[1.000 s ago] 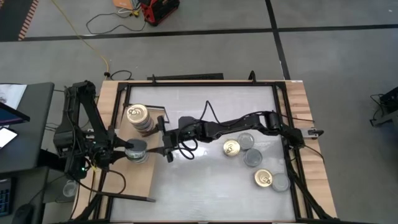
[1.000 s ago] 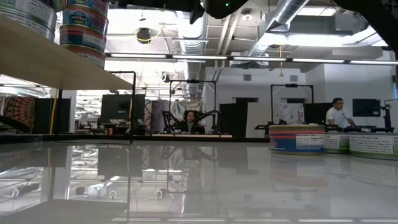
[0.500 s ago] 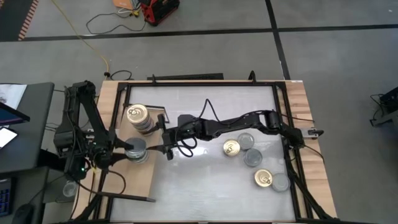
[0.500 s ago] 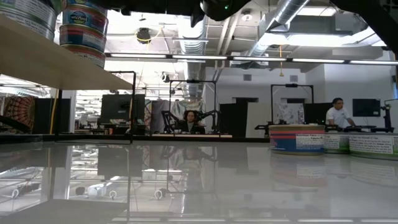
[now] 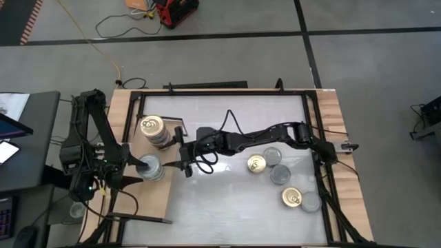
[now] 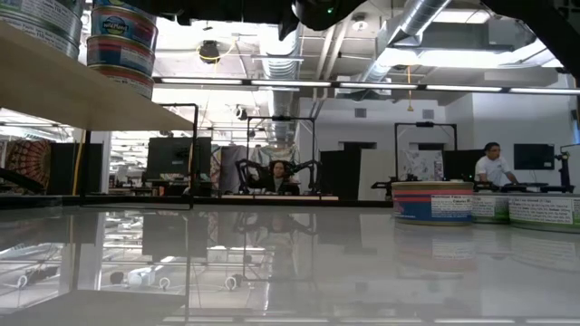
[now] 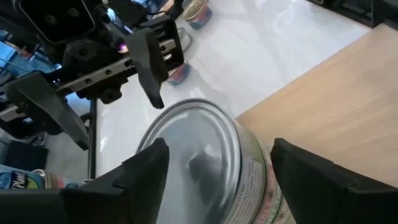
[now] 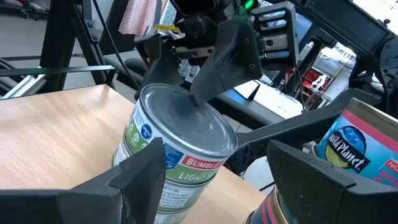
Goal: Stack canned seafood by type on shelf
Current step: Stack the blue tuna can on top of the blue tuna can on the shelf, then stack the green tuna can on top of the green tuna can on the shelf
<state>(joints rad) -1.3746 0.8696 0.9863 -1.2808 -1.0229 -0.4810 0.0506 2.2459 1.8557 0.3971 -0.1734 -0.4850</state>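
Observation:
On the light wooden shelf (image 5: 155,200) at the table's left stand two stacks of canned seafood: a gold-topped stack (image 5: 153,131) and a silver-topped stack (image 5: 150,167). My left gripper (image 5: 136,169) is open. One finger is over the top silver can's lid and the other beside the can, coming from the left. My right gripper (image 5: 181,153) is open too. It reaches level from the right and stops just short of the same stack (image 8: 177,155). Loose cans (image 5: 269,164) rest on the white tabletop.
More loose cans (image 5: 300,200) lie near the table's right front; the low view shows them at the right (image 6: 433,201). The shelf board (image 6: 91,91) sits raised above the tabletop. The black frame (image 5: 227,91) edges the table. People sit in the room behind.
My left gripper has opened and let go of the top silver can, and its wrist has turned a little. The can stays upright on its stack, its top now showing more clearly. My right gripper has kept still.

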